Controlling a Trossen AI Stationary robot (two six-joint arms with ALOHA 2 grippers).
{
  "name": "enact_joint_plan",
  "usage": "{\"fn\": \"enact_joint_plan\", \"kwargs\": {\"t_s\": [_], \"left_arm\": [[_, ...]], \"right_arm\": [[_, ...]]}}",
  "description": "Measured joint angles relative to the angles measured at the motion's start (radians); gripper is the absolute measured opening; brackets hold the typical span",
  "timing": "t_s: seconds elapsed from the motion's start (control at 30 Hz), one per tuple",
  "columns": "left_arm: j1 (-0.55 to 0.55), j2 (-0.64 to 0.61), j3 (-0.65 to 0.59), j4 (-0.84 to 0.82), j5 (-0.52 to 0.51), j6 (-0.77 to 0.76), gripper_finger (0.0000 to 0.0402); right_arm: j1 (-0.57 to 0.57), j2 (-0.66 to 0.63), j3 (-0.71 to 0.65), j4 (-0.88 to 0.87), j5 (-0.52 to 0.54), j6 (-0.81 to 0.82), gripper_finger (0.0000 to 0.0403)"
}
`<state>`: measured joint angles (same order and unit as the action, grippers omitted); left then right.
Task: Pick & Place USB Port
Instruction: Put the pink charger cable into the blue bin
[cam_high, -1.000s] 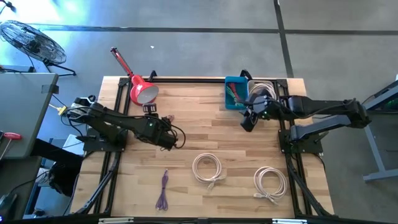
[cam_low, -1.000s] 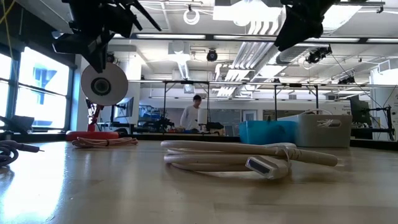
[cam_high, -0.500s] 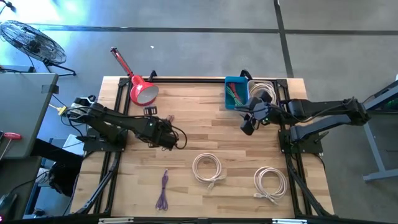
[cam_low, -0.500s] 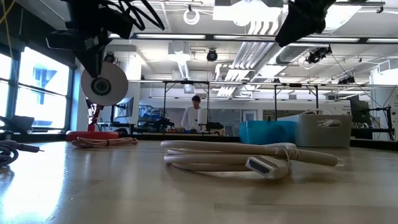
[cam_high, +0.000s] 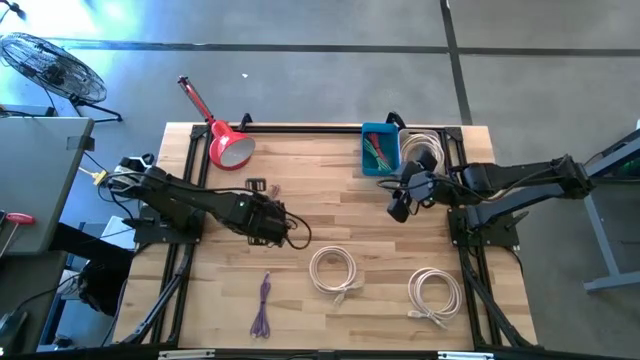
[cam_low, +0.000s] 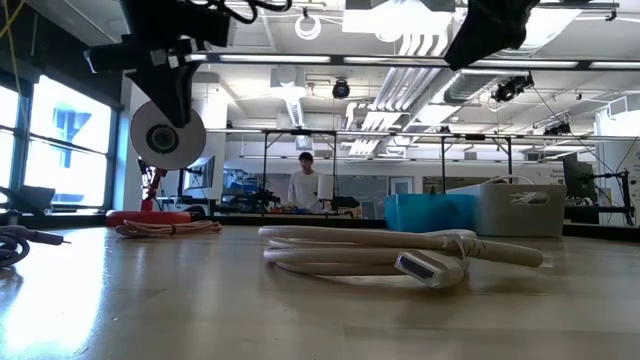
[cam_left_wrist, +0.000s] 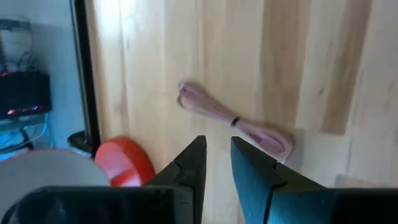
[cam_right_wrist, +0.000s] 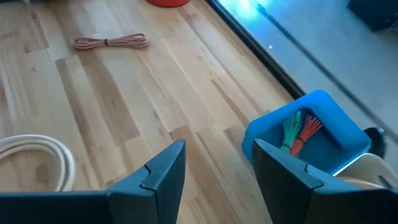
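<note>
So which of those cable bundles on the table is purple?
The small purple cable bundle near the table's front edge; the two larger coils beside it are white.

Pink USB cable (cam_left_wrist: 233, 121) out flat; blue bin (cam_high: 380, 166) well apart from it.
Folded into a short hank, cinched by a dark tie near mid-length, one end looped, the other blunt. Bin upright and open-topped, holding green and orange cable bundles (cam_right_wrist: 300, 130) lying side by side.

I see the lamp (cam_high: 229, 148) at the counter's (cam_high: 330, 220) far left; the bin (cam_high: 379, 150) far right; two coiled cables (cam_high: 333, 270) near me.
</note>
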<state>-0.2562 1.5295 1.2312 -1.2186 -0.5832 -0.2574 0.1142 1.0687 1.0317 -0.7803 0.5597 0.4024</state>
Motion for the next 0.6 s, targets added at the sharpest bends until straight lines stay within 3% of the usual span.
{"fn": "enact_joint_plan", "kwargs": {"t_s": [0.17,0.4,0.6], "left_arm": [[0.000,0.000,0.000,0.088,0.031,0.018,0.0069],[0.000,0.000,0.000,0.227,0.027,0.018,0.0069],[0.000,0.000,0.000,0.315,0.031,0.019,0.0069]], "right_arm": [[0.001,0.000,0.000,0.001,0.027,-0.006,0.0177],[0.001,0.000,0.000,0.014,-0.076,0.009,0.0177],[0.001,0.000,0.000,0.018,-0.097,0.009,0.0177]]}}
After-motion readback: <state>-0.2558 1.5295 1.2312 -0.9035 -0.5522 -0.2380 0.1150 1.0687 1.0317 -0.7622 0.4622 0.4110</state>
